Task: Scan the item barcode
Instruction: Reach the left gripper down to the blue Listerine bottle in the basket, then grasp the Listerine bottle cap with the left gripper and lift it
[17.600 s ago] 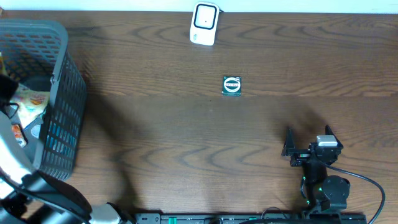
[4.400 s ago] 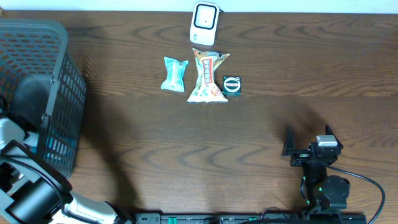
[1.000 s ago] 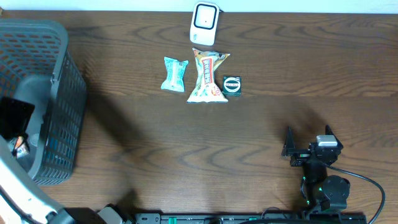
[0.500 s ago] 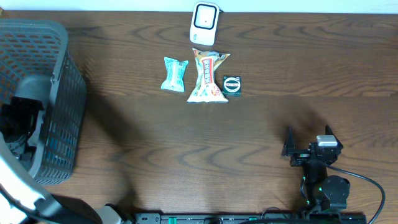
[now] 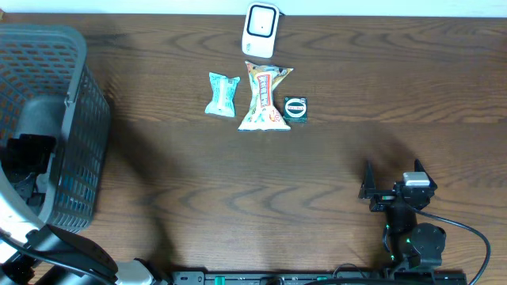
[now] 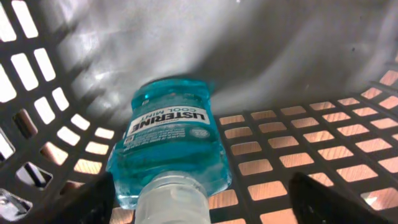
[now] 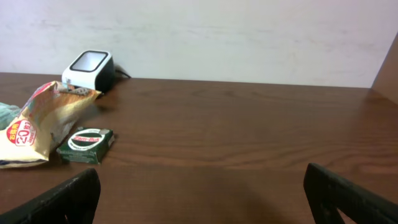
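A blue Listerine mouthwash bottle (image 6: 168,143) lies on the floor of the grey basket (image 6: 311,134), its clear cap pointing at the left wrist camera. My left gripper (image 6: 202,202) is open, with one finger on each side of the cap; the left finger is close to the bottle and the right finger stands well off. In the overhead view the left gripper (image 5: 28,154) is down inside the basket (image 5: 75,119) and the bottle is hidden. The white scanner (image 5: 261,30) stands at the table's far edge. My right gripper (image 5: 392,168) rests open at the near right, holding nothing.
A snack bag (image 5: 264,96), a teal packet (image 5: 223,94) and a small green box (image 5: 295,108) lie in a row just in front of the scanner. The right wrist view shows the scanner (image 7: 90,65), bag (image 7: 37,124) and box (image 7: 87,144) at far left.
My left arm has shifted inside the basket and settled lower over its floor. Its jaws have started to narrow. The right arm and the items on the table have not moved.
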You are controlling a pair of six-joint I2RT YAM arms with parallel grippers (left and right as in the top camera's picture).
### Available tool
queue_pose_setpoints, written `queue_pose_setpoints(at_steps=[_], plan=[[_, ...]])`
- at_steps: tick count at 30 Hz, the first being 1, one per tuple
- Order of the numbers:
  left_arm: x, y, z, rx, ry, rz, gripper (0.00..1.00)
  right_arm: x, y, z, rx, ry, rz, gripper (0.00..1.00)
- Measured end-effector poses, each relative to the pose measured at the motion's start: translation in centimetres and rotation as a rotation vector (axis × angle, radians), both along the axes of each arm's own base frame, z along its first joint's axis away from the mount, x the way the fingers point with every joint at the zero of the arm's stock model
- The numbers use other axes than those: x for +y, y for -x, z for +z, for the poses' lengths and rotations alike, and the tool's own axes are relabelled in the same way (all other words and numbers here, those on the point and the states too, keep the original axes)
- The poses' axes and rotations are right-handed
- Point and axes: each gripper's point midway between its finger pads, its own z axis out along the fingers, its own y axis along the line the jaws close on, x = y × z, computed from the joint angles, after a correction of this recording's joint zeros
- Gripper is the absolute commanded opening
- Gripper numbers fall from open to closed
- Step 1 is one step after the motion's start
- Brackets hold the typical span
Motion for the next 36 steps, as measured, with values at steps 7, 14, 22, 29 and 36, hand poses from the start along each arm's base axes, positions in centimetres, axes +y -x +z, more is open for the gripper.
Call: queue_pose_setpoints(at_steps=[7,14,22,29,36], plan=[[0.0,0.1,0.0,0.006,0.0,0.002,0.66,0.0,0.0,0.0,0.0,0.0,0.0,0.99],[0.0,0.2,0.0,0.008,-0.001,0.004,0.66,0.0,0.0,0.0,0.0,0.0,0.0,0.99],[0.2,0.5,-0.6,0.022,-0.011,0.01,0.49,0.0,0.0,0.0,0.0,0.0,0.0,0.99],[-0.1,0.5,-1.0,0.021,0.008,0.009,0.55,0.0,0.0,0.0,0.0,0.0,0.0,0.99],[-0.3,0.5,-0.6,0.016,0.013,-0.007,0.82,0.0,0.0,0.0,0.0,0.0,0.0,0.99]])
